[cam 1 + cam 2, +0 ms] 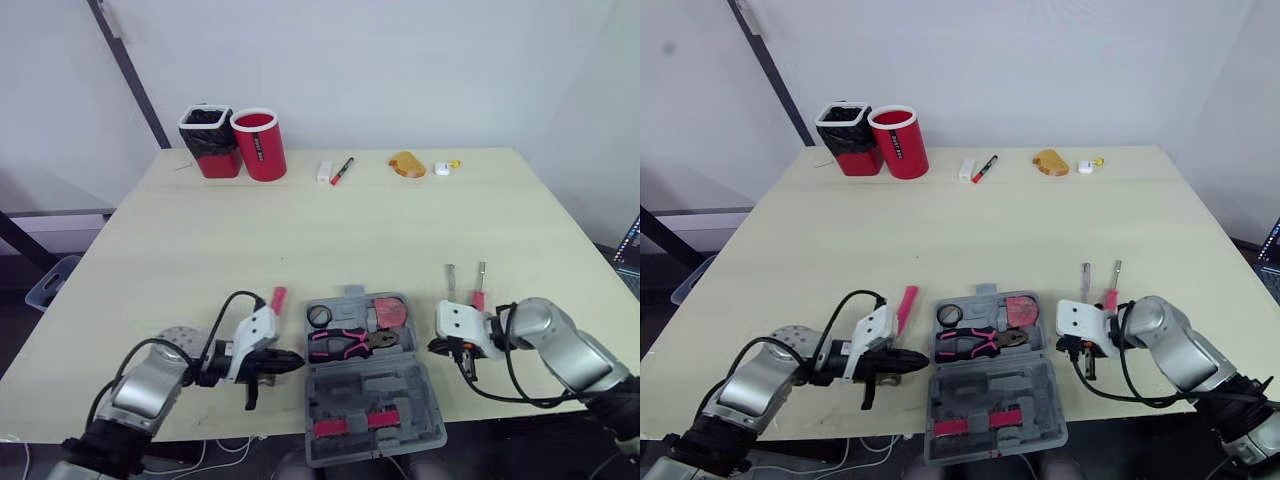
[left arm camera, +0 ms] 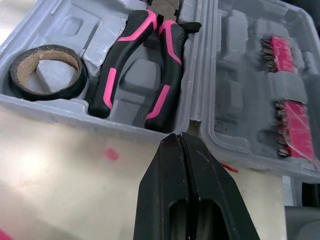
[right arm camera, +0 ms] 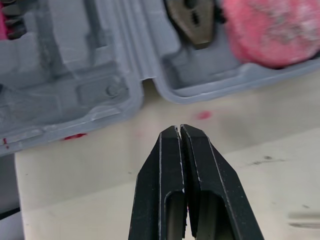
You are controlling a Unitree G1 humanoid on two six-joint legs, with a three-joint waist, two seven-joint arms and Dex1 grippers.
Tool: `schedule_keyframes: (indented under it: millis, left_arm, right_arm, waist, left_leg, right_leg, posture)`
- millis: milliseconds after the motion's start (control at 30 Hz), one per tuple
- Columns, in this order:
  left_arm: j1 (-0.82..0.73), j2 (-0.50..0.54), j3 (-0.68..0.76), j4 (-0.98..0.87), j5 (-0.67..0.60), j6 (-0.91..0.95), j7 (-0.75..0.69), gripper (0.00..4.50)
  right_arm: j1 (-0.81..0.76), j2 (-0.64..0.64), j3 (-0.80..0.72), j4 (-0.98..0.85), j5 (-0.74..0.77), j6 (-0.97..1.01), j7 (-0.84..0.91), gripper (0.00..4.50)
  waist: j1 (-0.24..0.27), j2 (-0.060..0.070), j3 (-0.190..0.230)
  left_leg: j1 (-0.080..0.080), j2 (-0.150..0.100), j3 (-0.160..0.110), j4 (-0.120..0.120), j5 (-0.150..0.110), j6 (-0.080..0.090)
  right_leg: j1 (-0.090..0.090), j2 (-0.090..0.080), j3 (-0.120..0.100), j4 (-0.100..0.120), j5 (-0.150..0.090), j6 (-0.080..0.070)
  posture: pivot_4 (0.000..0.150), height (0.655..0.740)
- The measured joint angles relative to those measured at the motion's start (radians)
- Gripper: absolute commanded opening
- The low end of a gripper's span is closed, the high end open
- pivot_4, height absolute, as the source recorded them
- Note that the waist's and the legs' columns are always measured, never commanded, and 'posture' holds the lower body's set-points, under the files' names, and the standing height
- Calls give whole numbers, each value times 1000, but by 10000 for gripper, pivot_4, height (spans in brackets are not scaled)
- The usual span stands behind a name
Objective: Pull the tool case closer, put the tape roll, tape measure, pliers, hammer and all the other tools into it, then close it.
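Left eye view puts the left claw (image 1: 298,361) closed and empty, just beside the left edge of the open tool case (image 1: 390,395), with a pink-handled tool (image 1: 278,297) lying on the desk (image 1: 200,260) just behind it. In the case's far half lie the tape roll (image 1: 319,316), the pliers (image 1: 345,343) and the pink tape measure (image 1: 390,312). Right of the case, the right claw (image 1: 434,347) is closed on nothing, and two small tools (image 1: 480,285) lie near it on the desk.
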Motion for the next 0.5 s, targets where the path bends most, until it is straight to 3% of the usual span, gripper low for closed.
schedule_keyframes:
  millis: [500]
  left_arm:
    - [-1, -40, -47, 0, 58, 11, 55, 99]
  right_arm:
    - [-72, 92, 78, 76, -93, 16, 32, 937]
  waist:
    - [0, 0, 0]
  left_leg:
    - [1, 0, 0, 1, 0, 0]
  right_leg:
    - [1, 0, 0, 1, 0, 0]
  posture:
    - [1500, 7400]
